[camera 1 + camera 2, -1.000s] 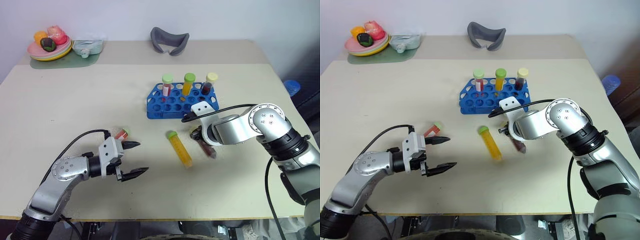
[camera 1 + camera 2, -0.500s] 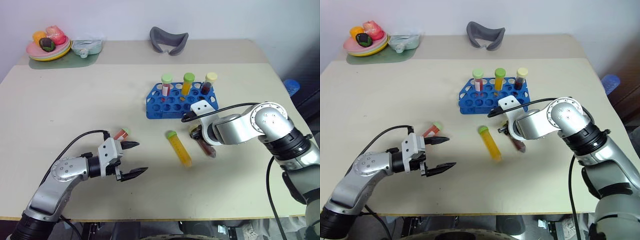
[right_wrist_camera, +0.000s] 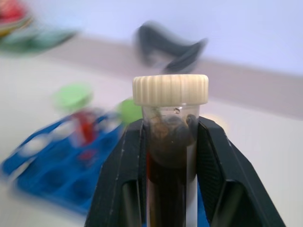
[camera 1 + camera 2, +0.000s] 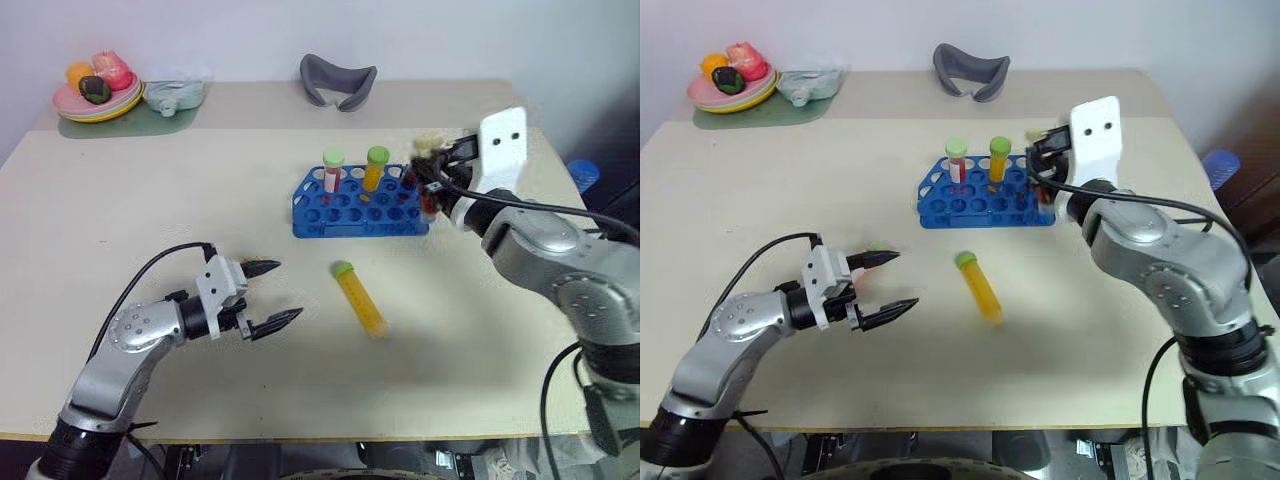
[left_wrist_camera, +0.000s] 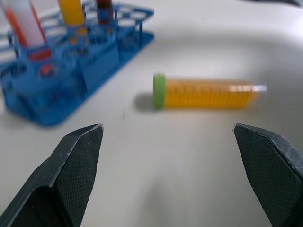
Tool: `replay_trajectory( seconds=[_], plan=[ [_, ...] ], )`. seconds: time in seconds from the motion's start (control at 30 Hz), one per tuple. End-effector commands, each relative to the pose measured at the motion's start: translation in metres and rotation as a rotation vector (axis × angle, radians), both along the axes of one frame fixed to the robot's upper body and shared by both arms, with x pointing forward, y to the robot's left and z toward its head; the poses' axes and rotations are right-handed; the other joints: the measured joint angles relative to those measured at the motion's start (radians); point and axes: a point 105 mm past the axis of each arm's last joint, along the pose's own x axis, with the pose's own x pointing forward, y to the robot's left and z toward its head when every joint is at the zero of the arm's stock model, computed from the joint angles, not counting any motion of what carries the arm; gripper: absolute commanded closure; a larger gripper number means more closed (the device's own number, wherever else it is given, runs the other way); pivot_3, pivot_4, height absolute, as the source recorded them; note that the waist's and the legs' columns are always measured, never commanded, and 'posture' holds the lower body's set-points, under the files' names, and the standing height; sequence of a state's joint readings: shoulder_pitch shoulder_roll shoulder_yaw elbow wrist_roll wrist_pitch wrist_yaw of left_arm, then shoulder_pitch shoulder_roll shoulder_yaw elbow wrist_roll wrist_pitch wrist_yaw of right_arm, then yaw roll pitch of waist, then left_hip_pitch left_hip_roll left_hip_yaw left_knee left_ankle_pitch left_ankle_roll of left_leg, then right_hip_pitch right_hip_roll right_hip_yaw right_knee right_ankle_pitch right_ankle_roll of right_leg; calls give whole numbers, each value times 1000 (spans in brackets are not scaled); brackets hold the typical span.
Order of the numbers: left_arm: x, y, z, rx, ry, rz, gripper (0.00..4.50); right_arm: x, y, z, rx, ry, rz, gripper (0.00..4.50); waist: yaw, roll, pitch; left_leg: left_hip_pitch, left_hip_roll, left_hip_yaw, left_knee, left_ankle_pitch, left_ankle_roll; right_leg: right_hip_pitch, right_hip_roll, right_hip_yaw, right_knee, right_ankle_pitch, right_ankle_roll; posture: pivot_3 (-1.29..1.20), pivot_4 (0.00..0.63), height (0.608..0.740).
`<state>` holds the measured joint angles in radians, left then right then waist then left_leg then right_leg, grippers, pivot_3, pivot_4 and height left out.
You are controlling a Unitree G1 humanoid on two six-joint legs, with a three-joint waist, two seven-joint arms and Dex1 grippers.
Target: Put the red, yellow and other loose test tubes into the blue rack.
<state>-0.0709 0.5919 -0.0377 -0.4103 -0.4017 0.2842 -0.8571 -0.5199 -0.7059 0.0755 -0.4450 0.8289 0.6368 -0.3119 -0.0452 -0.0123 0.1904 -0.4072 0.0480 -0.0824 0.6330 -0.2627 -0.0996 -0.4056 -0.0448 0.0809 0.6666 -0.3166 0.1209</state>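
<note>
Above the bright blue plastic rack's (image 4: 360, 205) right end, the dark brown-red tube with pale-yellow cap (image 3: 170, 142) has been lifted off the table, clamped in the right gripper (image 4: 432, 172), ready for insertion. The yellow green-capped tube (image 4: 360, 298) lies before the wide-open, empty left gripper (image 4: 270, 296).

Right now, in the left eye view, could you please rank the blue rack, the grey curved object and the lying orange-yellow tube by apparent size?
1. blue rack
2. grey curved object, though it sits farther away
3. orange-yellow tube
</note>
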Motion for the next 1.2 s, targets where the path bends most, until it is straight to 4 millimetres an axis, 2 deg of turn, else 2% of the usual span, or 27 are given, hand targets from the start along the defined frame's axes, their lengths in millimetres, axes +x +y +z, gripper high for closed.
replay_trajectory(
  seconds=[0.03, 0.2, 0.33, 0.63, 0.83, 1.2],
  plan=[
    [5, -14, 10, -47, -39, -6, 0, 5, -6, 5, 47, -225, -91, 3610, 0, 0, 0, 0, 0, 0, 0, 0, 0, 0, 0, 0, 0, 0, 0, 0, 150, 740],
    [10, -23, 16, -88, -42, 11, 0, 9, -2, -14, 94, -283, -76, 3610, 0, 1, 0, 0, 0, 0, 0, 0, 0, 0, 0, 0, 0, 0, 0, 0, 150, 740],
    [11, -27, 22, -121, -40, 27, 0, 13, -1, -22, 125, -313, -66, 3610, 0, 1, 0, 0, 0, 0, 1, 0, -1, 0, 0, 0, 1, 0, 0, 0, 150, 740],
    [11, -16, 21, -154, -16, 79, 0, 23, -2, -34, 157, -341, -77, 3610, -1, 1, 0, 1, 0, 0, 1, 1, -1, 0, 0, 0, 2, 0, 0, 0, 150, 740],
    [10, -13, 18, -154, -9, 86, 0, 25, -3, -45, 169, -338, -101, 3610, -1, 1, 0, 1, 0, 0, 1, 1, -1, 0, 0, 0, 2, 0, 0, 0, 150, 740],
    [12, -14, 20, -149, -18, 83, 0, 21, -5, -51, 162, -344, -119, 3610, -1, 2, 0, 1, 0, 0, 1, 1, -2, 0, 0, 0, 2, 0, 0, 0, 150, 740]
  ],
)
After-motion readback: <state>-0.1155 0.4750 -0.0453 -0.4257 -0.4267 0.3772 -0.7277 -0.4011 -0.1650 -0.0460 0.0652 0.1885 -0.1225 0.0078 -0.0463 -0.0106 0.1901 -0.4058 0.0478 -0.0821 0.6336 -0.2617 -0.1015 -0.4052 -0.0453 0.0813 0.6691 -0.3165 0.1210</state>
